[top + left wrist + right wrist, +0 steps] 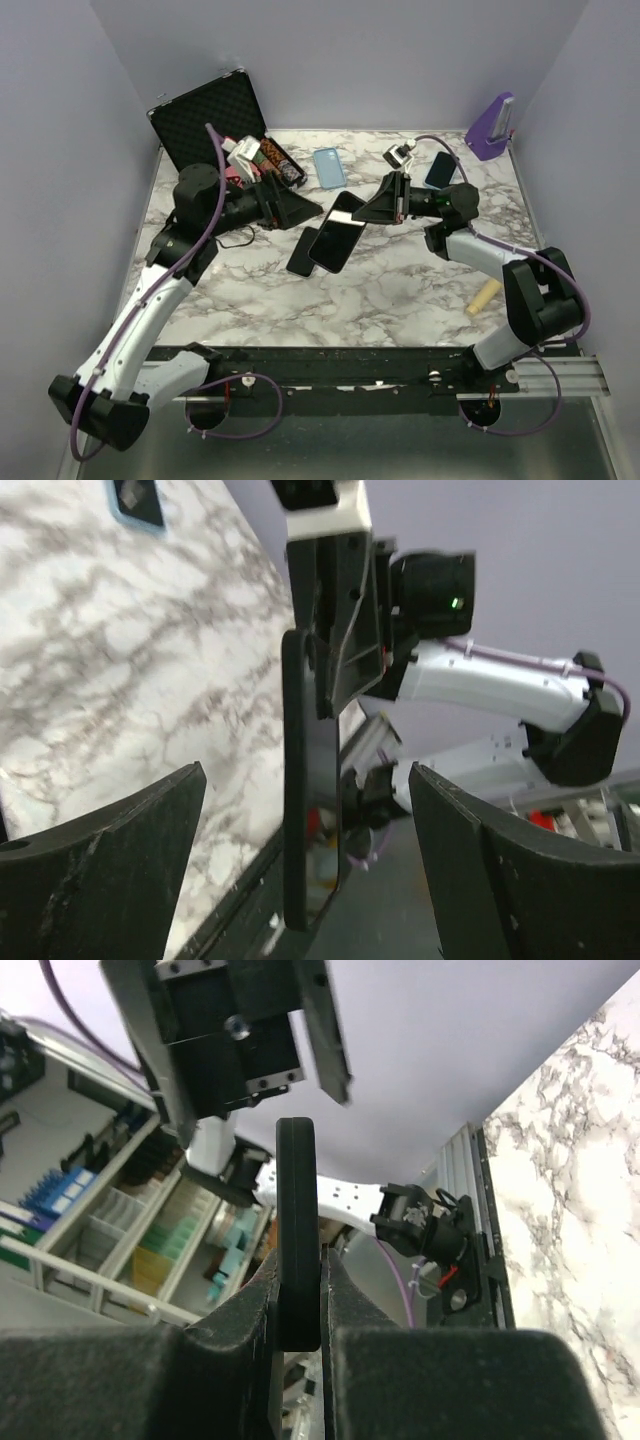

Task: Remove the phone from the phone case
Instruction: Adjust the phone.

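Note:
My right gripper (366,213) is shut on the top end of a black phone in its black case (337,240) and holds it tilted above the marble table. In the right wrist view the cased phone (297,1230) stands edge-on, pinched in my right gripper (298,1305). My left gripper (300,208) is open just left of the phone. In the left wrist view the phone (312,780) hangs edge-on from my right gripper, between my left gripper's two wide-apart fingers (120,860), touching neither.
A flat dark phone or case (302,252) lies on the table under the held phone. A blue case (329,167), a dark phone (440,170), a purple stand (490,126), an open foam-lined box (208,120) and a wooden peg (484,297) are around.

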Motion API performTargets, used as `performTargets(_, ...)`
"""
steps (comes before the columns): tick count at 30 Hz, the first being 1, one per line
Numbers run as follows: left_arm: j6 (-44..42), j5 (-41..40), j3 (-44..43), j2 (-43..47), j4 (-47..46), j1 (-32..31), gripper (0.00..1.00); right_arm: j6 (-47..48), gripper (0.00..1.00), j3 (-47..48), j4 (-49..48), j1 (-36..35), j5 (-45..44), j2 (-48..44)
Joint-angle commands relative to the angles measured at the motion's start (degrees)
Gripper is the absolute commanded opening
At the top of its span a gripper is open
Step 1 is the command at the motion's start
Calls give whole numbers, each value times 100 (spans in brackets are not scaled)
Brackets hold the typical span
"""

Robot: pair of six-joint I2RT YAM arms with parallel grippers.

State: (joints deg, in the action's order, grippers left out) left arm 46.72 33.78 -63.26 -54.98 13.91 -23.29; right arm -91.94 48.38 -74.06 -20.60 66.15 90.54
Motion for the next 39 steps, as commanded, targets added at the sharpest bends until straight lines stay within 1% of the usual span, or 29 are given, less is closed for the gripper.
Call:
performTargets(1, -296, 1762, 59, -513, -369, -123, 90, 868, 1, 145, 371, -14, 407, -475)
performTargets(3, -312, 1764, -1, -653, -451, -263, 90, 1344, 1, 154, 987, -23, 399, -668)
performTargets(6, -348, 1746, -151, -891, -424, -492, 90, 1801, 1, 242, 1560, -32, 407, -871)
performTargets(7, -330, 1746, -160, -961, -485, -545, 89, 1977, 1, 268, 1788, -40, 425, -898)
performTargets(8, -321, 1720, -221, -1031, -495, -615, 86, 2100, 1, 312, 2025, -41, 434, -933)
performTargets(10, -339, 1719, -361, -1224, -398, -703, 73, 2338, 1, 365, 2290, -58, 469, -977)
performTargets(15, -321, 1790, -625, -1586, -337, -774, 49, 2444, 1, 453, 2414, -120, 583, -1038)
performTargets(16, -400, 1825, -730, -1673, -267, -800, 41, 2462, 1, 488, 2431, -128, 583, -1039)
performTargets(17, -470, 1799, -809, -1717, -162, -826, 37, 2453, 1, 497, 2432, -128, 583, -1047)
performTargets(22, -778, 1606, -1109, -1832, 296, -861, 10, 2181, 1, 541, 2081, -128, 645, -1065)
performTargets(23, -831, 1527, -1161, -1832, 357, -853, 2, 2111, 1, 541, 1976, -137, 653, -1065)
performTargets(24, -866, 1413, -1205, -1815, 436, -853, 0, 2049, 1, 541, 1922, -146, 654, -1056)
performTargets(25, -849, 1273, -1206, -1788, 454, -861, 0, 2031, 4, 523, 1904, -146, 627, -1065)
performTargets(26, -770, 1089, -1162, -1710, 359, -853, 0, 2022, 18, 497, 1913, -155, 566, -1082)
performTargets(28, -525, 703, -987, -1464, 87, -862, 0, 2074, 51, 392, 1948, -155, 417, -1126)
performTargets(29, -410, 413, -890, -1324, -63, -844, 0, 2145, 65, 304, 2027, -155, 303, -1170)
performTargets(31, -112, -71, -671, -1016, -414, -818, 0, 2242, 81, 120, 2062, -207, 110, -1240)
performTargets(33, 274, -467, -460, -778, -713, -765, 0, 2233, 87, -143, 1888, -339, -101, -1311)
performTargets(34, 450, -608, -337, -673, -880, -739, 0, 2216, 88, -240, 1730, -461, -172, -1346)
performTargets(37, 943, -1021, -143, -514, -1197, -660, 0, 2163, 87, -469, 1465, -673, -357, -1434)
performTargets(39, 1285, -1171, -20, -461, -1364, -607, 0, 2198, 82, -531, 1465, -822, -410, -1443)
